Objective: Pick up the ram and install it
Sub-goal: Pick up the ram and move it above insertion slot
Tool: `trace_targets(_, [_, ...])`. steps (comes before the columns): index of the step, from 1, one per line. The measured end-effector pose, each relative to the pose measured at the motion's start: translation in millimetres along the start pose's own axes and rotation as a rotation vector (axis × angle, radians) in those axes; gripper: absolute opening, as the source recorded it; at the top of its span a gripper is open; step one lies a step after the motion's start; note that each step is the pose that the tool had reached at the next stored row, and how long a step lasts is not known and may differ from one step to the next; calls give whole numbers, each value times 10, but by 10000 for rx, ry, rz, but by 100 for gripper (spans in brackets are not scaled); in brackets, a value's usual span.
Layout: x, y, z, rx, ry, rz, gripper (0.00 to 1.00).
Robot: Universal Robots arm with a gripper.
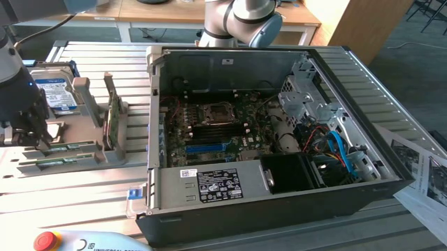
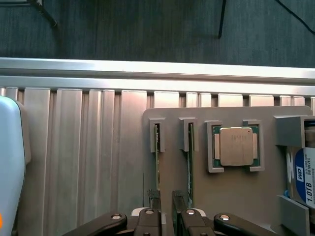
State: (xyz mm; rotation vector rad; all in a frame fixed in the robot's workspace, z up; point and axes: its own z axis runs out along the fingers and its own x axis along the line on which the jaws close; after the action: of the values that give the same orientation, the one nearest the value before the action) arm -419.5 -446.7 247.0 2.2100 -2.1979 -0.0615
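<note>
**A:** Ram [image 2: 157, 162] first, please: where is it now?

**B:** It stands on its long edge in a narrow slot of the grey holder [image 2: 231, 196], which lies on the ribbed metal table [image 2: 88, 162]. A second stick [image 2: 190, 162] of the same kind stands in the slot just beside it. The processor [image 2: 235, 146] lies in the next pocket. The open computer case [image 1: 293, 212] is well apart, toward the exterior view's right.

**A:** And the claw?

**B:** The claw [image 2: 166, 202] hovers over one end of the two sticks. Its fingers are apart and hold nothing. As far as I can see, it touches neither stick, and I cannot tell which of the two it aims at.

**A:** How will the ram handle?

**B:** I think it is very light and stiff, but thin and fragile. The contacts are probably on the lower edge, hidden in the slot.

**A:** So where should one take hold of it?

**B:** I would take it on the two flat faces, near the upper long edge and around the middle, so that it does not tilt. The grip should be gentle. The smooth board may slip, but a hard squeeze could hurt the chips.
</note>
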Motion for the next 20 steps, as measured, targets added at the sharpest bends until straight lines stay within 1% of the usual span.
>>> trace_targets(12, [8,-6,125,0,0,0,24])
trace_targets(20, [9,-6,137,0,3,-50,24])
